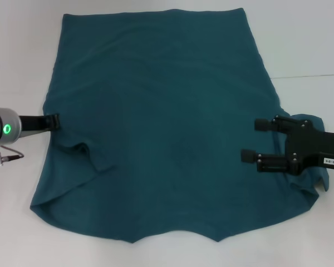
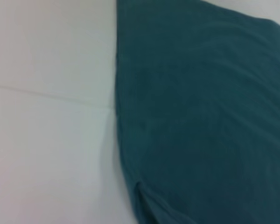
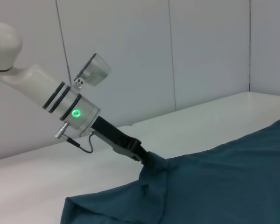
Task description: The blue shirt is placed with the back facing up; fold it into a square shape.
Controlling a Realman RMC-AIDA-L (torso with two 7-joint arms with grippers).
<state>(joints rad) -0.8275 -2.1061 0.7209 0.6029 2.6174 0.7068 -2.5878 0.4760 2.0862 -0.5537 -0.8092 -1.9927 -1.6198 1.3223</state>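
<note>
The blue shirt [image 1: 161, 122] lies spread flat on the white table [image 1: 300, 39], plain side up, with its straight hem at the far side. Its cloth also fills much of the left wrist view [image 2: 210, 116]. My left gripper [image 1: 53, 121] is at the shirt's left edge, shut on the cloth. In the right wrist view that gripper [image 3: 142, 154] pinches the edge and holds it raised into a small peak above the shirt [image 3: 224, 182]. My right gripper [image 1: 255, 140] hovers open over the shirt's right side, beside the right sleeve [image 1: 318, 181], with nothing between its fingers.
A thin seam [image 1: 312, 75] runs across the table at the right. A loose fold [image 1: 86, 153] lies in the cloth just near of the left gripper. Panelled walls [image 3: 200, 56] stand behind the table. A small cable [image 1: 8, 156] hangs from the left wrist.
</note>
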